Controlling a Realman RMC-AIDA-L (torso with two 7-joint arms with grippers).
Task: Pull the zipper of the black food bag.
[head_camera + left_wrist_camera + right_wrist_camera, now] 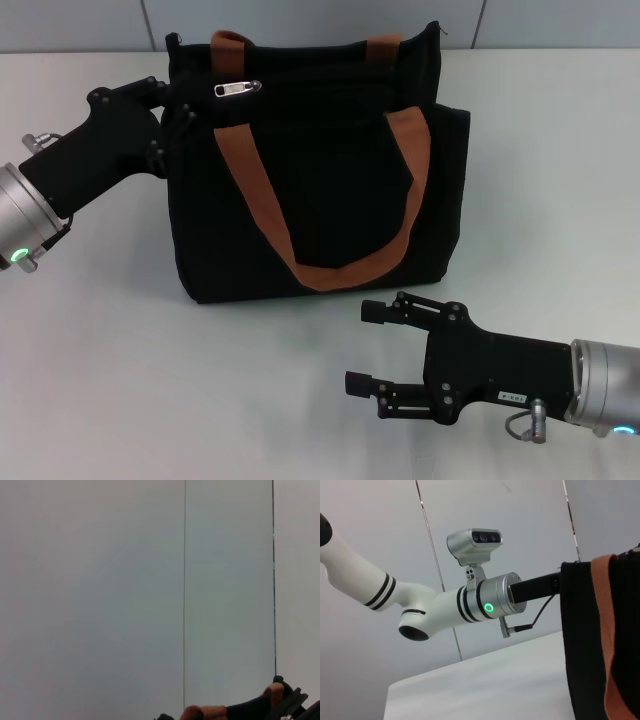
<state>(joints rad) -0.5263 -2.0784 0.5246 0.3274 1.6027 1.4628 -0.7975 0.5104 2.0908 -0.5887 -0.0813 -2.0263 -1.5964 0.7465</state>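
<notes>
White tabletop (120,400) is filling the head view, with pale wall panels behind it. One black food bag (310,190) is standing upright on it, boxy, with two orange-brown handle straps: one (330,200) is drooping in a loop down the near face of the bag, the other (300,42) is showing at the bag's far top edge. One zipper (237,88), a small silver pull tab, is lying flat on the zip line near the bag's top left corner.

Two grippers are showing. Left gripper (172,105) is pressing against the bag's upper left corner, just beside the zipper; its fingers are merging with the black fabric, so whether they are spread or closed cannot be told. Right gripper (368,347) is hovering over the table in front of the bag's lower right corner, apart from the bag, its jaws spread and holding nothing.

In the right wrist view, the left arm (420,605) is reaching to the bag's side.
</notes>
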